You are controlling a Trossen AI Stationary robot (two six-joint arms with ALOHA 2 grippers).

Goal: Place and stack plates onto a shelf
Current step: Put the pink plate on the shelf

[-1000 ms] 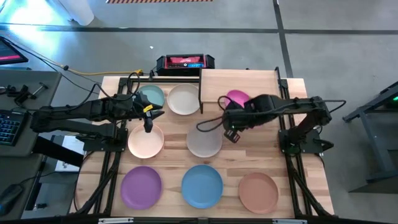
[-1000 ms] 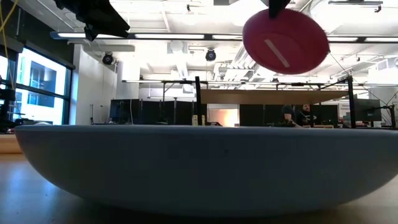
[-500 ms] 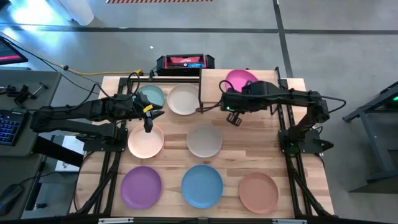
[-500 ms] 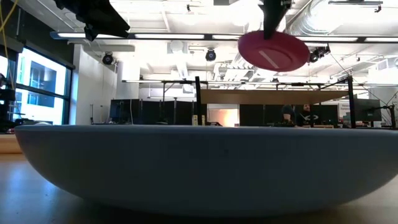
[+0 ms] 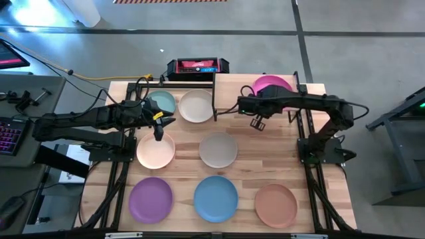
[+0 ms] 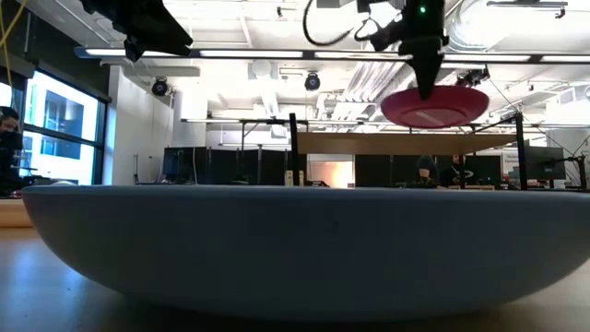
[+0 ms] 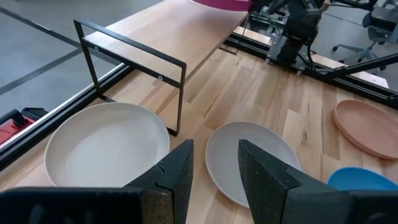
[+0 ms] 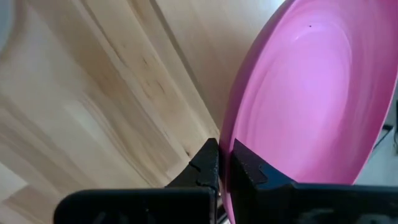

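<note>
The magenta plate (image 5: 273,84) hangs nearly level over the right part of the wooden shelf (image 5: 234,89), a little above its board (image 6: 406,143). My right gripper (image 5: 261,95) is shut on the plate. My left gripper (image 5: 158,130) stands open above the peach plate (image 5: 155,151), touching nothing. The teal (image 5: 161,103), cream (image 5: 196,105), grey (image 5: 218,151), purple (image 5: 151,198), blue (image 5: 216,198) and terracotta (image 5: 275,205) plates rest flat on the tabletop. My right gripper pinches the magenta plate's rim (image 8: 227,142) between its two fingers (image 8: 208,163), on the side toward the table's left and near edges. The fingers come down steeply from above (image 6: 426,81). The plate is lifted clear of the shelf and sits nearly level, hollow side up.
The shelf's black metal legs (image 7: 181,93) stand beside the cream plate. A black and red device (image 5: 197,66) lies behind the table's far edge. The shelf's left part shows bare wood. In the low view the blue plate (image 6: 295,240) fills the foreground.
My right gripper has carried the magenta plate toward the table's far right, from beside the shelf to above its right part, and has sunk. The plate has tipped from a steep tilt to nearly level.
</note>
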